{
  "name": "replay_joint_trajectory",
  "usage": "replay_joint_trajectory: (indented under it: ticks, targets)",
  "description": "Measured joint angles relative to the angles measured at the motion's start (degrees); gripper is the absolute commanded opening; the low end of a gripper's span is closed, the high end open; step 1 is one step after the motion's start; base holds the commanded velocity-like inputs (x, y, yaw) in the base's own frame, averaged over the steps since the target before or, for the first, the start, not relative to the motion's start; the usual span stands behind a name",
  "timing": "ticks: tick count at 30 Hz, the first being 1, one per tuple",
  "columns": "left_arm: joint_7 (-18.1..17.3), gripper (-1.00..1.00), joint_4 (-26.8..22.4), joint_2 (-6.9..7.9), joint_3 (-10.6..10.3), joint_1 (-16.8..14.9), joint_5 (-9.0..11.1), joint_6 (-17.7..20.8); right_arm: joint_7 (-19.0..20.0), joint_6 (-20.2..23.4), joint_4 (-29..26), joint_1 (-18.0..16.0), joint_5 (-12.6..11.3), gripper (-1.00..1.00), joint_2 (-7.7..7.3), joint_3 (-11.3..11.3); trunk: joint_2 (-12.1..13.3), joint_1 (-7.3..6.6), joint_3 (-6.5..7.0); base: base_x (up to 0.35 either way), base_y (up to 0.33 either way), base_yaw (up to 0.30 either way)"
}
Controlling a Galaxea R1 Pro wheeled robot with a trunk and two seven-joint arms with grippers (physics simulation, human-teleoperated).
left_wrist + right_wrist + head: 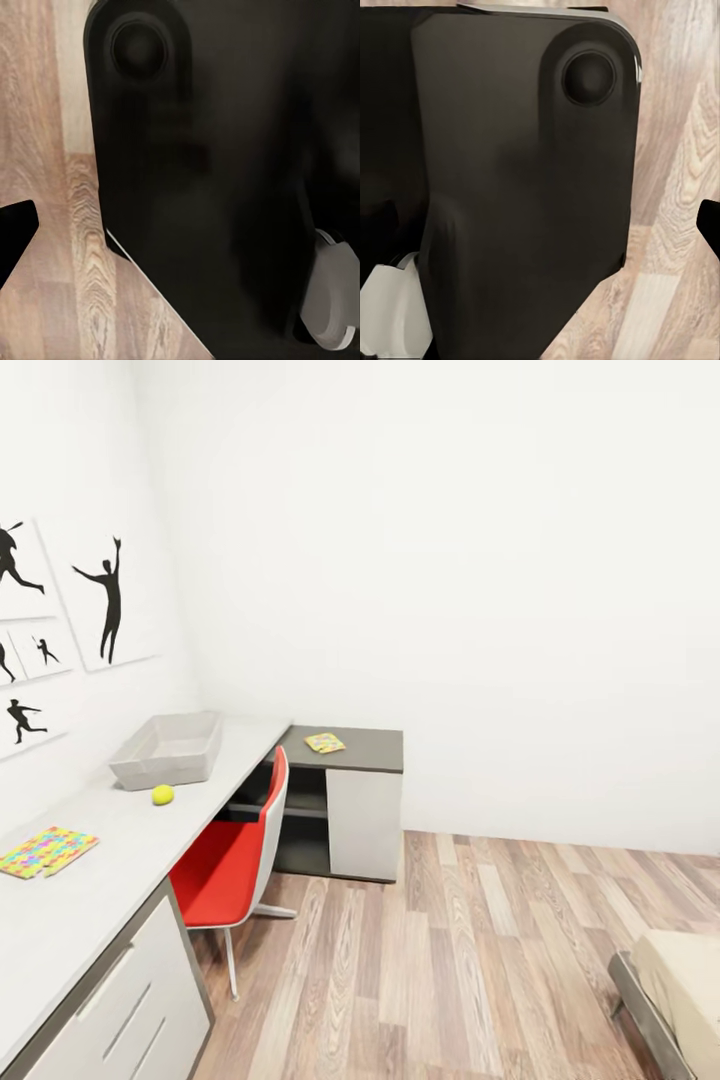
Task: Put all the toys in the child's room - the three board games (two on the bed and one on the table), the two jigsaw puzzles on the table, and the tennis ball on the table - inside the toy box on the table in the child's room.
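Two jigsaws show: one [46, 851] on the table [120, 880] at eight o'clock, cut off; another [325, 742] on the dark section. Toy box [168, 749] runs lengthwise toward one o'clock, tennis ball [162, 794] just before it. Either gripper's state I cannot tell.

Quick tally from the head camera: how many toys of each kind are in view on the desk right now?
Jigsaw puzzles: 2, one on the light grey top, one on the dark grey section
Tennis ball: 1, beside the toy box
Board games: 0 on the desk
Total: 3 toys, none in the toy box as far as its visible inside shows.
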Motion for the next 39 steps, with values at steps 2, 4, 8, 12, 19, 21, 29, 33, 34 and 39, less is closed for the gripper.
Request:
replay_joint_trajectory:
  ticks: [2, 4, 8, 12, 19, 21, 29, 33, 34, 39]
  targets:
    - [0.0, 1.00, -0.2, 0.04, 0.0, 0.0, 0.0, 0.1, 0.0, 0.0, 0.0, 0.0, 0.1, 1.00, -0.01, 0.0, 0.8, -0.44, 0.37, 0.000, 0.000, -0.044]
    - [0.0, 1.00, -0.6, 0.06, 0.0, 0.0, 0.0, 0.3, 0.0, 0.0, 0.0, 0.0, 0.1, 1.00, -0.02, 0.0, 1.6, -0.88, 0.73, 0.000, 0.000, -0.028]
    - [0.1, 1.00, -2.9, 0.13, 0.0, -0.1, 0.0, 0.8, 0.0, 0.0, 0.0, 0.0, 0.1, 1.00, -0.02, -0.1, 3.2, -1.76, 1.45, 0.000, 0.000, -0.011]
    - [0.4, 1.00, -4.8, 0.22, -0.1, -0.2, 0.1, 1.1, 0.0, -0.2, 0.0, 0.0, 0.1, 1.00, -0.01, -0.1, 4.8, -2.64, 2.17, 0.000, 0.000, -0.004]
    - [4.5, 1.00, -6.3, 0.36, 0.1, -2.3, 0.2, 3.8, 0.0, -5.5, 0.0, 0.0, 0.0, 1.00, 0.19, -0.2, 7.6, -4.17, 3.44, 0.000, 0.000, 0.000]
    - [5.6, 1.00, -6.8, 0.40, 0.1, -4.0, 0.3, 5.3, -0.1, -6.8, -0.1, 0.0, -0.1, 1.00, 0.57, -0.3, 8.4, -4.61, 3.80, 0.000, 0.000, 0.000]
    - [6.8, 1.00, -8.6, 0.59, 0.4, -13.6, 0.4, 12.2, 0.0, 0.3, -5.3, -7.8, -2.7, 1.00, 0.09, -0.4, 11.7, -6.37, 5.26, 0.000, 0.000, 0.000]
    - [6.6, 1.00, -8.8, 0.82, 0.4, -18.6, 0.5, 14.6, 0.0, 6.5, -8.1, -12.5, -5.2, 1.00, -0.16, -0.5, 13.3, -7.25, 5.98, 0.000, 0.000, 0.000]
    - [6.5, 1.00, -8.8, 1.16, 0.4, -20.1, 0.5, 14.8, 0.1, 8.0, -9.4, -13.8, -6.4, 1.00, -0.16, -0.5, 13.7, -7.47, 6.17, 0.000, 0.000, 0.000]
    - [6.4, 1.00, -8.9, 2.78, 0.5, -22.1, 0.7, 13.6, 0.0, 8.8, -12.4, -15.3, -8.8, 1.00, 0.08, -0.4, 15.7, -8.57, 7.04, 0.000, 0.000, -0.028]
